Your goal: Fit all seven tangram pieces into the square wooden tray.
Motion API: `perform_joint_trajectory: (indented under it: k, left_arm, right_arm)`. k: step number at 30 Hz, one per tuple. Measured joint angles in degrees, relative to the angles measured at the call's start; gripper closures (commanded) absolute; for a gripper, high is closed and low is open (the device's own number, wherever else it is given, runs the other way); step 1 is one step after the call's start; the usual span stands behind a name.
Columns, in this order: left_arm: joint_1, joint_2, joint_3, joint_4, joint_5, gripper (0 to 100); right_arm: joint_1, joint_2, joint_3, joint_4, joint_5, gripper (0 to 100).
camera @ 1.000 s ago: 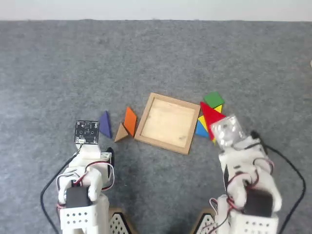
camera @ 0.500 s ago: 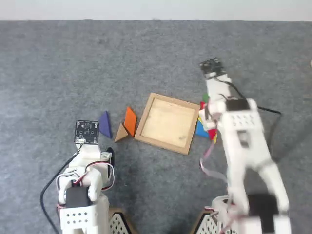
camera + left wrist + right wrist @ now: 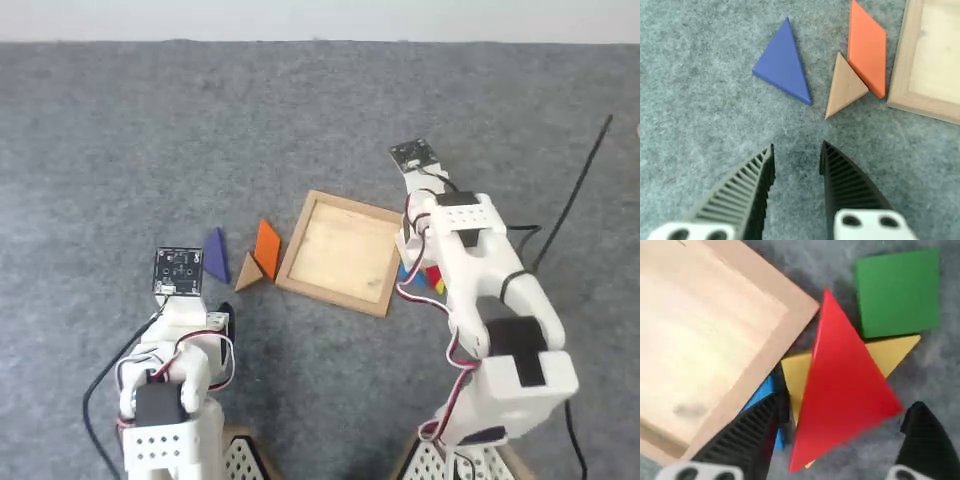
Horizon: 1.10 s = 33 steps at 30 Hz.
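The square wooden tray [image 3: 343,252] lies mid-table with nothing in it. Left of it lie a blue triangle [image 3: 782,65], a tan triangle [image 3: 844,87] and an orange parallelogram [image 3: 867,45]. My left gripper [image 3: 796,155] hovers open over bare carpet just short of them. Right of the tray [image 3: 715,340], a red triangle [image 3: 845,390] rests on a yellow triangle [image 3: 890,352], beside a green square [image 3: 897,292] and a blue piece [image 3: 762,395]. My right gripper [image 3: 840,425] is open, its fingers either side of the red triangle. The right arm [image 3: 455,230] covers most of that pile from above.
Grey carpet covers the whole table, with wide free room beyond the tray and to both sides. The right arm's cable [image 3: 575,195] trails off to the right. The left arm's base [image 3: 165,400] sits at the near edge.
The right arm has swung out from its folded pose near the front edge to reach over the pile right of the tray. The left arm has not moved.
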Motion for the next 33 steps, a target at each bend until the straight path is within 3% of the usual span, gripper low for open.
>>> perform_joint_trajectory:
  k: [14, 21, 33]
  left_arm:
    - [0.0, 0.0, 0.0, 0.0, 0.0, 85]
    - [0.0, 0.0, 0.0, 0.0, 0.0, 85]
    - [0.0, 0.0, 0.0, 0.0, 0.0, 85]
  right_arm:
    - [0.18, 2.46, -0.79, -2.81, 0.09, 63.4]
    - [-0.09, 3.16, -2.64, -2.9, 5.8, 63.4]
    - [0.09, 3.16, -2.2, -2.9, 5.63, 63.7]
